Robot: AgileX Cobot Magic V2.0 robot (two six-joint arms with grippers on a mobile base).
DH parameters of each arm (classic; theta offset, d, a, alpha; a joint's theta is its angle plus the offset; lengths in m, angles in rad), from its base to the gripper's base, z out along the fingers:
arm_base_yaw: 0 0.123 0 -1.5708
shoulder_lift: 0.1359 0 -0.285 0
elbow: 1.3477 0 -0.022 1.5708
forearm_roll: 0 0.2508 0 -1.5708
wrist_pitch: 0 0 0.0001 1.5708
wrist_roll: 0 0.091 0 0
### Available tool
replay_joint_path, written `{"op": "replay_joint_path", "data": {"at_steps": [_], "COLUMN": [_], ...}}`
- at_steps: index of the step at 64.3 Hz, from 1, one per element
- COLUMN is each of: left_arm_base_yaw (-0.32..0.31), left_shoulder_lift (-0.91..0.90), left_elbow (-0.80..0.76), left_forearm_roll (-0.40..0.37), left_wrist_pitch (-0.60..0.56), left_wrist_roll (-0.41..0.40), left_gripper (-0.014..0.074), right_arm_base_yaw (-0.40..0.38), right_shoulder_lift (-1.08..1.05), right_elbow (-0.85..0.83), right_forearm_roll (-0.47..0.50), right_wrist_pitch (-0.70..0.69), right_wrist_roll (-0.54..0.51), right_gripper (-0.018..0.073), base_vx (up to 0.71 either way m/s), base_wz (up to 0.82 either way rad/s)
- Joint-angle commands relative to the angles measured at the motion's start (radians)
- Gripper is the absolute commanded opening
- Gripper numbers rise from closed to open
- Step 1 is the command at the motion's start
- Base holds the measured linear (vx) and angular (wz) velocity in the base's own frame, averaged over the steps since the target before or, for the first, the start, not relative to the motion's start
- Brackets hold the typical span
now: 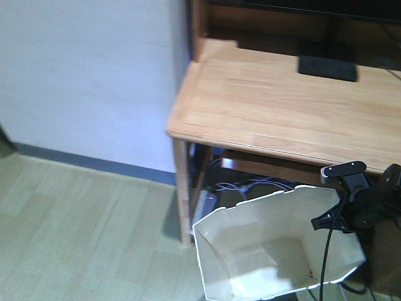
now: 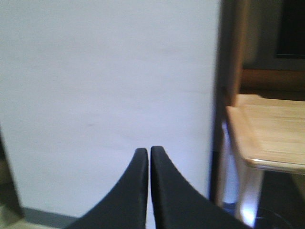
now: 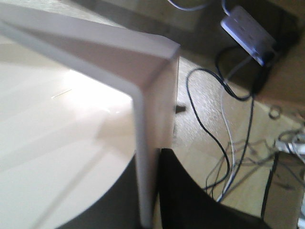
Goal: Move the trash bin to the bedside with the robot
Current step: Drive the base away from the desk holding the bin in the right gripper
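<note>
- One desk (image 1: 282, 106) fills the far right; no bed in view.
- The bin (image 1: 241, 241) sits below the desk's near edge: judged light, thin-walled, flexible; hold at the rim.
- The right gripper (image 3: 148, 183) pinches the bin's right wall; its wrist view and the exterior front-facing view show this.
- The left gripper (image 2: 148, 157): closed, empty.

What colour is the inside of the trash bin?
Cream. The trash bin has whiter outer walls and rim. The exterior front-facing view shows it best.
</note>
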Motion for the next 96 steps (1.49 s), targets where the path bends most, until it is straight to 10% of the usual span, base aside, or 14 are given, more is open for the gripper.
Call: {"op": "replay_joint_path", "data": {"at_steps": [1,96], "left_arm_base_yaw": [-0.005,-0.005], "left_shoulder_lift": [-0.010,-0.010], "left_elbow": [0.020,0.020], "left_forearm_roll": [-0.010,-0.010], "left_wrist_pitch": [-0.067,-0.067], "left_wrist_roll": [-0.003,-0.003], "left_gripper": [-0.0006,-0.0006], "right_arm_base_yaw": [0.000,-0.004], "right_shoulder_lift": [-0.059,-0.059], "right_elbow": [-0.017,-0.017], "right_forearm_roll": [0.022,0.022], "right_wrist_pitch": [-0.005,0.008], "right_wrist_roll": [0.011,0.013], "right_gripper": [-0.0003,-0.0003], "base_vx": [-0.04,0.01], "base_wz": [0.71,0.65]}}
